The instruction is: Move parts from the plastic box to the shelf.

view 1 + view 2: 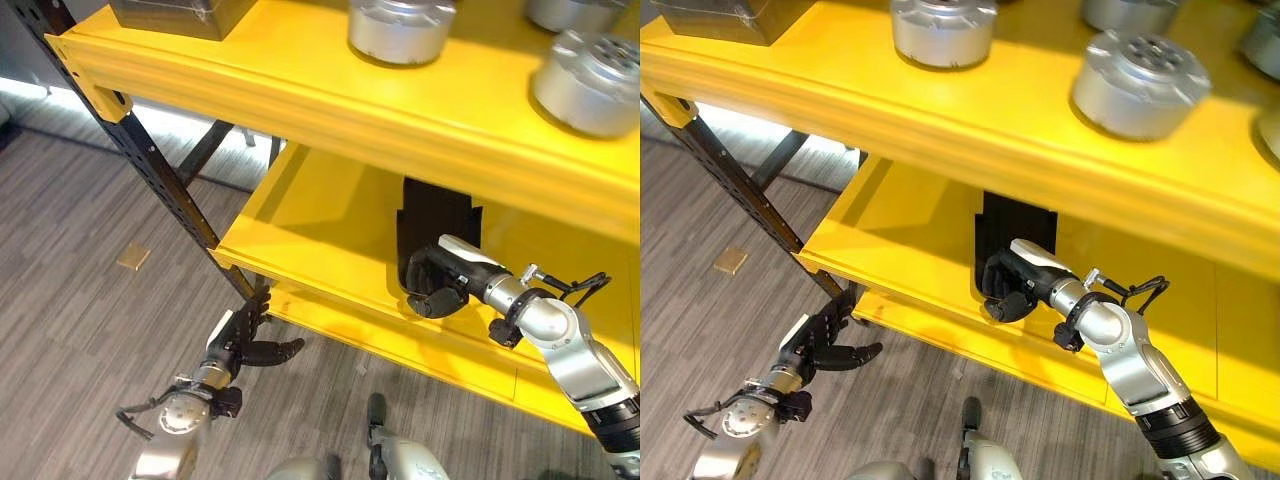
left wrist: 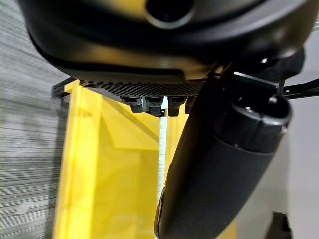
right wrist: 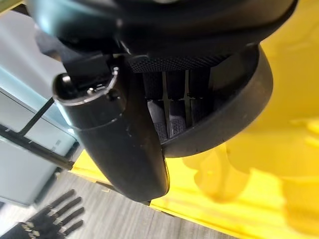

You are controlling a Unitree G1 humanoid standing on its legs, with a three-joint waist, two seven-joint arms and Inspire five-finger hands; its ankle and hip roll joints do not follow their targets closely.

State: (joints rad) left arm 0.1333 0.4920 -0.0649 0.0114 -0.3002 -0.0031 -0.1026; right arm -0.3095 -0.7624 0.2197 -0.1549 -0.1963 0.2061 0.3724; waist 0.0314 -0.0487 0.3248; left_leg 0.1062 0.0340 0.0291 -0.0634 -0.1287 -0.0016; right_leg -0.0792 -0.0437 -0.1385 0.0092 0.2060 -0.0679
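In the left eye view, a yellow shelf unit with a black perforated upright stands over grey wood-grain flooring. Three round silver metal parts sit on its upper board; the middle one stands left of another near the view's right edge. A grey box rests at the board's left end. On the lower board, the right hand has its fingers curled round a flat black part. The left hand hangs below the lower board's front corner, over the floor, fingers straight and spread, grasping nothing. A small tan square lies on the floor well to its left.

The right eye view gives the same layout: the right hand clasps the dark part on the lower board, and the left hand is relaxed with fingers extended.

In the left wrist view, the left hand's thumb stands out before the yellow board, with the fingertips in a straight row.

In the right wrist view, the right hand's fingers wrap round the dark curved rim of the part, the thumb beside it, above the yellow board.
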